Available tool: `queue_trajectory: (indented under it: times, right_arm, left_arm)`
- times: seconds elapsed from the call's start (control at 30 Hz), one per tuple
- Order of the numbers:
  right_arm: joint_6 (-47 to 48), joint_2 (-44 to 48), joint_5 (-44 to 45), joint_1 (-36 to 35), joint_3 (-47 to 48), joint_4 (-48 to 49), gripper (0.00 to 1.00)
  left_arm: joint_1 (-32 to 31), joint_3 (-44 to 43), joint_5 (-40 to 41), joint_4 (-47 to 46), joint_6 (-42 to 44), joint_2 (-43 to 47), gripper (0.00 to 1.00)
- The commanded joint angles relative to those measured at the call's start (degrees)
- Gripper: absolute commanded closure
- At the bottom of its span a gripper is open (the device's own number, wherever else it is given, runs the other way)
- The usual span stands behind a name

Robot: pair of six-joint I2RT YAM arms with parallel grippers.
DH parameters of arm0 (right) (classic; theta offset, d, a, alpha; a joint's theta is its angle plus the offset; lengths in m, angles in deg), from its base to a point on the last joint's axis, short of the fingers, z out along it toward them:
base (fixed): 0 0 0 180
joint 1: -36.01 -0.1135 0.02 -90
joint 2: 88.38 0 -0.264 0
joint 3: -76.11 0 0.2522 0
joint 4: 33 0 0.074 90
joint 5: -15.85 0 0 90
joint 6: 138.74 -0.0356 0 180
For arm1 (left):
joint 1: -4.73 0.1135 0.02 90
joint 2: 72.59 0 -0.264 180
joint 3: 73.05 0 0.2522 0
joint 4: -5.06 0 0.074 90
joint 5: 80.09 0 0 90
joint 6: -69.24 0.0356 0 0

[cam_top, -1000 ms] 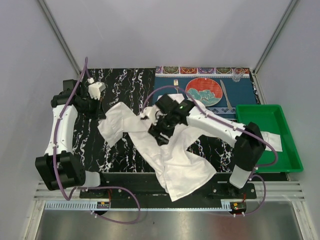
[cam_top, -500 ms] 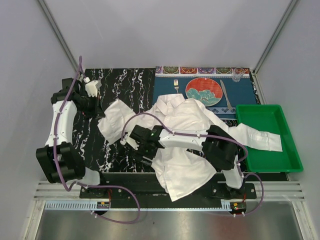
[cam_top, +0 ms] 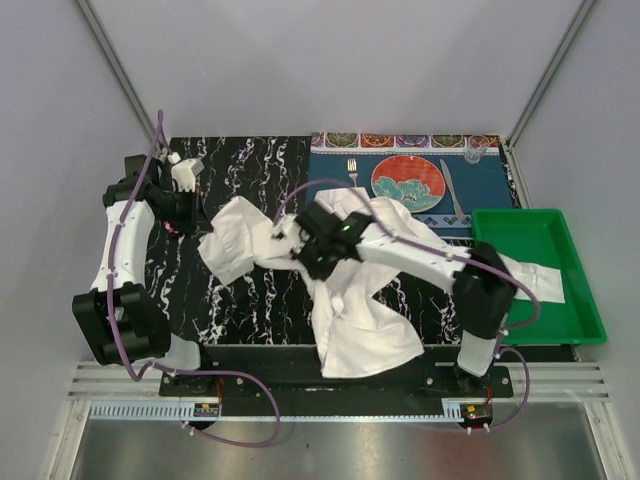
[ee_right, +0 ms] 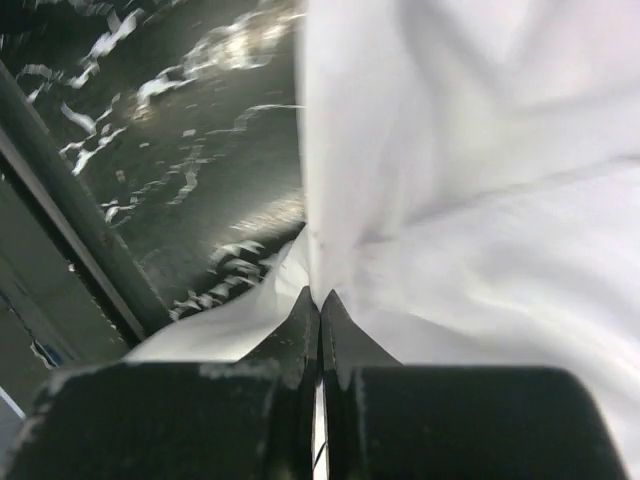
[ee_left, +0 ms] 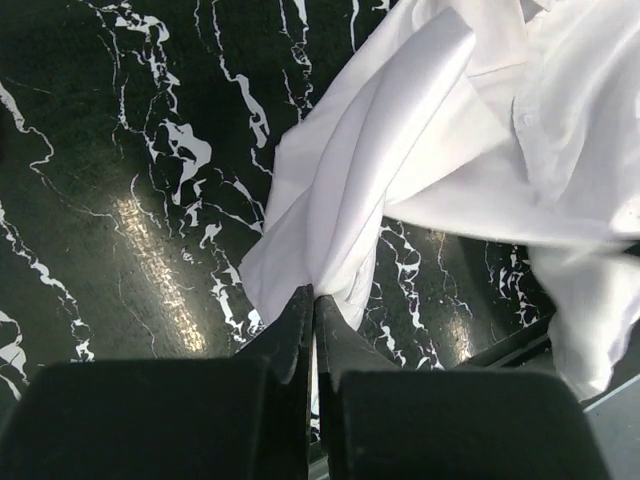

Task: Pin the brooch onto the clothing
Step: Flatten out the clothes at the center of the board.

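Shirt (cam_top: 355, 330) bunched again, right jaws closed against it.

what we find around the work, from above

we see a black marble-patterned tabletop (cam_top: 250, 160) veined in white, and on its far right part a dark blue rectangular placemat (cam_top: 480, 190) with a patterned band along its far edge. a round red-and-teal plate (cam_top: 408, 182) rests on the mat, with a silver fork (cam_top: 352, 170) just to its left and a silver knife (cam_top: 452, 192) just to its right. a small clear glass (cam_top: 474, 153) stands at the mat's far right corner. a green rectangular plastic tray (cam_top: 530, 235) sits just beside the mat, at the table's right edge.
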State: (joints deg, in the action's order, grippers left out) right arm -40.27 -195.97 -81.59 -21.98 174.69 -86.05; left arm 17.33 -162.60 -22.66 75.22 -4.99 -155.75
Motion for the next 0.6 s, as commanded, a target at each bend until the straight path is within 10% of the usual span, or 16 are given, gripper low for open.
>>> queue_trajectory:
  times: [0.0,0.37,0.57]
  right_arm:
    - [5.2,12.0,-6.5,11.5,-2.1,-2.7,1.0]
    - [13.6,2.1,-10.7,37.6,-2.1,-8.6,0.92]
    - [15.5,-1.0,-12.6,40.6,4.7,-14.1,0.49]
  left_arm:
    - [-1.8,-4.4,-2.8,-1.6,-2.4,0.0,1.0]
    - [-8.6,-14.4,4.6,-9.6,-11.2,-9.6,1.0]
    - [-10.2,-21.8,6.7,-10.4,-13.6,-15.9,1.0]
